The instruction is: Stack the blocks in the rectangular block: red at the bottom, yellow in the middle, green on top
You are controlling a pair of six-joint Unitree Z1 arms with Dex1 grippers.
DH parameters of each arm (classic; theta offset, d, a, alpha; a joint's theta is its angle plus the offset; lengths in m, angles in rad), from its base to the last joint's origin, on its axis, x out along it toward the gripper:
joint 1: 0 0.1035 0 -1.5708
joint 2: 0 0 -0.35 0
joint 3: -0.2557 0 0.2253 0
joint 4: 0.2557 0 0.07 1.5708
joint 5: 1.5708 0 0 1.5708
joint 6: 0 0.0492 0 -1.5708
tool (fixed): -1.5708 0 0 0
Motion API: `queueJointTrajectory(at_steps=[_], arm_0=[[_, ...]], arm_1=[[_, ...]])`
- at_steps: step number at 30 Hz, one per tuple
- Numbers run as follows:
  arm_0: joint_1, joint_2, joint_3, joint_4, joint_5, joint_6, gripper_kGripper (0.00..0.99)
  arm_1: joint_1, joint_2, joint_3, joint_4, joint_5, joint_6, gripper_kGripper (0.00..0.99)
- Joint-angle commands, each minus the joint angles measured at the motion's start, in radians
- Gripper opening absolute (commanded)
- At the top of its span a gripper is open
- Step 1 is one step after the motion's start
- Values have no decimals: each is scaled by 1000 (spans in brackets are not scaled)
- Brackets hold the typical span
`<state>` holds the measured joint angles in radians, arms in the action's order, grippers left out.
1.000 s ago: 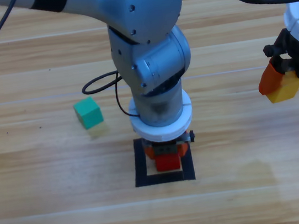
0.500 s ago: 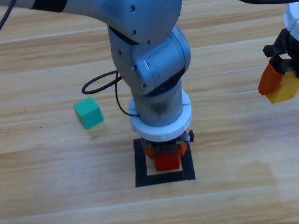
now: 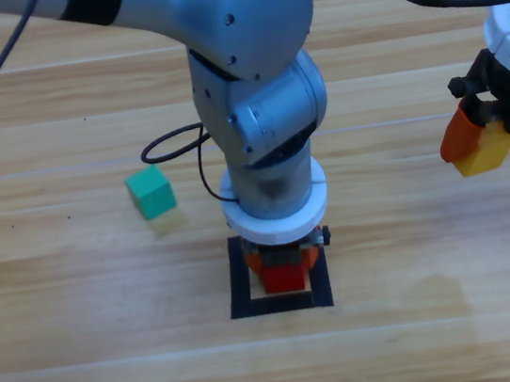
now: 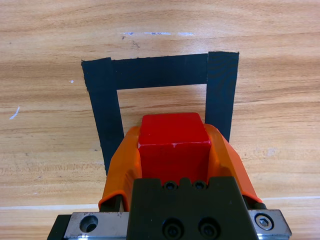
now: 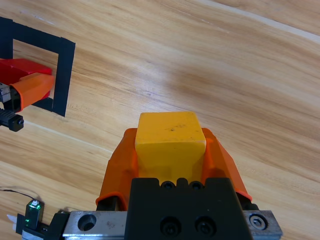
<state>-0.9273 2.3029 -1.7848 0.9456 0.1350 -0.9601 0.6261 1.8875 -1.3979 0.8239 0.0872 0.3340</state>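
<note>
Left pincer (image 3: 283, 268): pinching the red cube (image 4: 173, 145) between its orange jaws, low over the black tape square (image 3: 240, 279); cube sits inside the outline toward its front edge (whether it touches the wood cannot be told).
Right pincer (image 3: 476, 143): clamped on the yellow cube (image 5: 170, 141), held off at the right, well apart from the square.
Green cube (image 3: 151, 191): loose on the worktop (image 3: 90, 366), left of the square.
Progress, as judged: red is at its place but not released; yellow is in hand, awaiting its turn; green untouched. No layer stacked yet.
</note>
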Motion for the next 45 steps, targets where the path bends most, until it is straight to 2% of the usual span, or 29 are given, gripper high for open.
queueJointTrajectory(at_steps=[1,6,11,13,15,18,20,27,31,36,40,45], arm_0=[[-16,58,5,9,15,-5,69],[-16,58,8,9,17,-8,80],[-16,72,4,7,17,-16,207],[-16,73,2,5,17,-22,316],[-16,75,-1,2,17,-28,502],[-18,70,-2,2,18,-40,833],[-18,59,-2,2,26,-51,916],[-24,39,-2,2,31,-68,937],[-28,-27,-2,5,57,-88,959],[-27,-247,-8,27,138,-80,965],[-4,-461,8,28,238,-49,965],[51,-682,38,22,310,135,962]], arm_1=[[7,-22,17,15,22,-12,0],[7,-24,19,15,22,-13,0],[7,-25,19,15,22,-13,0],[7,-27,19,15,22,-13,0],[7,-27,19,15,20,-13,0],[7,-27,20,15,20,-13,0],[7,-27,20,15,19,-13,0],[7,-30,17,15,14,-12,0],[7,-50,20,15,3,0,0],[20,-71,-3,58,-23,66,0],[50,-28,-52,115,-52,135,0],[139,79,-188,202,-78,258,0]])
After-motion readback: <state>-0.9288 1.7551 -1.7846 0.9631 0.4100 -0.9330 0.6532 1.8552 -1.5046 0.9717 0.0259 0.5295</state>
